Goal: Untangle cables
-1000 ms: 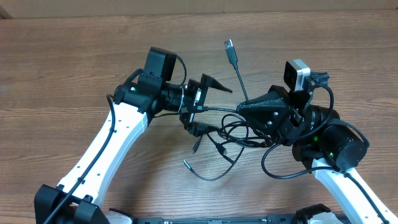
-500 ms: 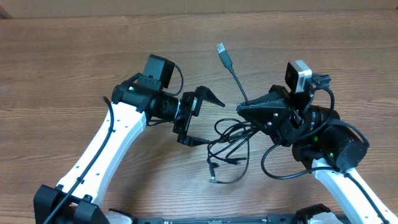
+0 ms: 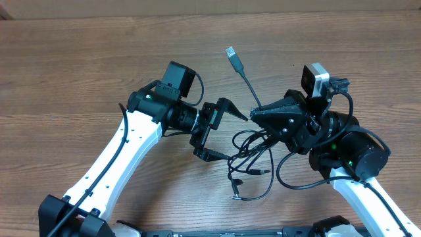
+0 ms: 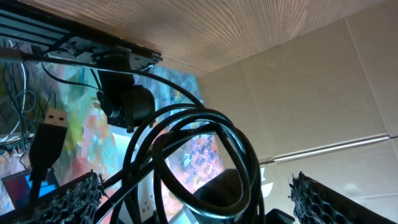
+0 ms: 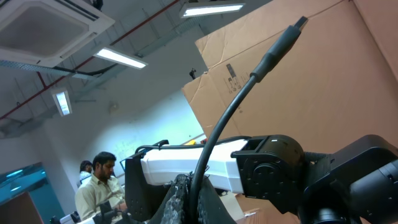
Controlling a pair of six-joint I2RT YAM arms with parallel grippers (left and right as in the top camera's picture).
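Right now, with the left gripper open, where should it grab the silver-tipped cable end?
Probably the cord just behind the silver-tipped plug, from the side, jaws across it: that end hangs in the air below the right gripper, trailing clear of the tangle.

Wooden table [image 3: 79,72], cardboard wall [image 5: 348,68]
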